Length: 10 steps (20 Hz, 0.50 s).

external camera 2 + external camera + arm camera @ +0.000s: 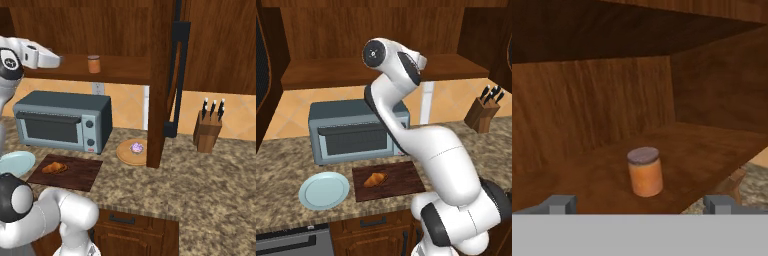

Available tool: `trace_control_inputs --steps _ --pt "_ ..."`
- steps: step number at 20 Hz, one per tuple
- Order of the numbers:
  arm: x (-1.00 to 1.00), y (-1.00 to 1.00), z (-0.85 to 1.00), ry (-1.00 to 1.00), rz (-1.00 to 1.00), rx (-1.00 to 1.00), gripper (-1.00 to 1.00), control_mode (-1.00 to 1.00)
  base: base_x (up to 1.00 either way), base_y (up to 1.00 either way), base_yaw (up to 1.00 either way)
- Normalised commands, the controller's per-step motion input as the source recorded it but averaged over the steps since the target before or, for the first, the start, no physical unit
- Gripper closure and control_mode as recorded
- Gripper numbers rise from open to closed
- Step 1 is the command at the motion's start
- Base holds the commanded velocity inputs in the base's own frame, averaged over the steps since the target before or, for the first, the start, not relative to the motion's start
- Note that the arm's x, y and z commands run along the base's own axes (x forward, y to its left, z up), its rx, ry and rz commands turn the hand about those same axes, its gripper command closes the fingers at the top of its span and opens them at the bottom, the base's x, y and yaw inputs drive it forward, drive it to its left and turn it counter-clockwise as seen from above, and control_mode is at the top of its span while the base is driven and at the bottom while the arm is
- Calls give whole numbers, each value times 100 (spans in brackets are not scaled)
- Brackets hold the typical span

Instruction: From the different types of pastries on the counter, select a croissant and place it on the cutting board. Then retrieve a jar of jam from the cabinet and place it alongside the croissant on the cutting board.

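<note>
The croissant (375,179) (54,168) lies on the dark wooden cutting board (403,184) (82,174) in front of the toaster oven. An orange jar of jam (93,64) (645,171) with a dark lid stands upright on the open cabinet's shelf (125,70) (702,150). My gripper (639,205) (58,60) is raised to shelf height, left of the jar and pointing at it. It is open, with the jar ahead of the fingertips (560,204) and nothing between them.
A toaster oven (353,132) (62,122) sits under the shelf. A pale blue plate (324,190) (15,162) is left of the board. A round wooden plate with a purple pastry (136,148), the open cabinet door (177,75) and a knife block (483,112) (207,130) lie to the right.
</note>
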Motion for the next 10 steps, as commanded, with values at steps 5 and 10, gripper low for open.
trace_control_inputs --steps 5,10 --pt "26 -6 -4 5 -23 0 -100 -100 0 0 0" --pt "31 -13 -27 9 -15 0 -100 -100 0 0 0"
